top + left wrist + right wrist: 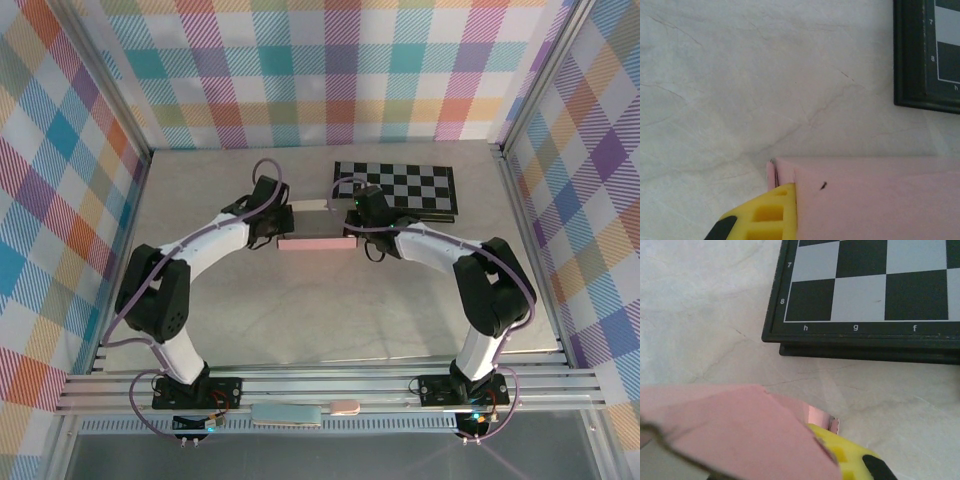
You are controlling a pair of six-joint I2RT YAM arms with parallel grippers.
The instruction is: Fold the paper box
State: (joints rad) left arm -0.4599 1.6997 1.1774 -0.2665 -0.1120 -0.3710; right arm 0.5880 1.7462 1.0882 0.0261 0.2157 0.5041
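Yellow plastic sits low in each wrist view. On the left wrist we see one yellow finger [775,212] pressed flat against the paper box [875,200] at its corner, with a thin upright edge of pink cardboard just on the finger's other side. On the right wrist we see a yellow finger [847,455] half covered by a raised pink flap of the same paper box [740,435], and a small pink tab stands just beyond it. We see one finger of each pair, since the cardboard hides the second. Both sets of jaws are drawn together, clamped on the box's thin walls.

From above, we find the paper box [316,243] in the middle of the table [300,310], partly folded. A long pink wall faces us and a paler panel lies behind it. The left gripper [281,233] holds its left end and the right gripper [354,234] holds its right end, the two arms curving in toward each other from their bases.

Beyond the box, toward the far right, the chequered board [395,188] lies flat on the table in its black frame, apart from the cardboard. We see a corner of the chequered board [927,55] at the upper right of the left wrist view. On the right wrist the chequered board [870,285] shows its squares with letters and numbers along the edge. Plaid walls [330,70] close in the table.
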